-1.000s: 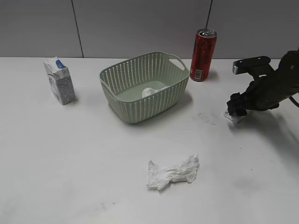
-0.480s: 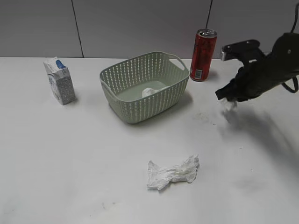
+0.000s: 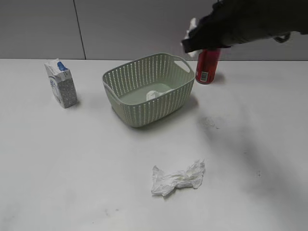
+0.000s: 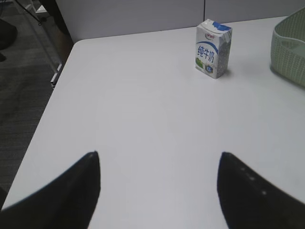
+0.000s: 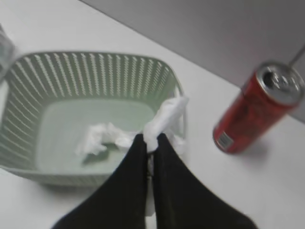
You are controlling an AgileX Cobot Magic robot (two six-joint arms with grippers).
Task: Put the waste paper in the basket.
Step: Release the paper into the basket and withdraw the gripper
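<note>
Up goes the right gripper: a second ago it was low on the table, to the right of the basket, and now it is high in the air by the basket's far right corner. It is squeezed tight on a wad of paper. From its own camera, the wad hangs just over the basket's rim, so I think a drop comes soon.

One wad already lies inside the basket. Another wad sits on the table, well in front of the basket, so that one is left to fetch.

A red can stands just right of the basket, close under the arm; a low swing could knock it. A small milk carton stands well to the basket's left, out of the way.

The left gripper is spread wide and holds nothing, well left of the basket.
</note>
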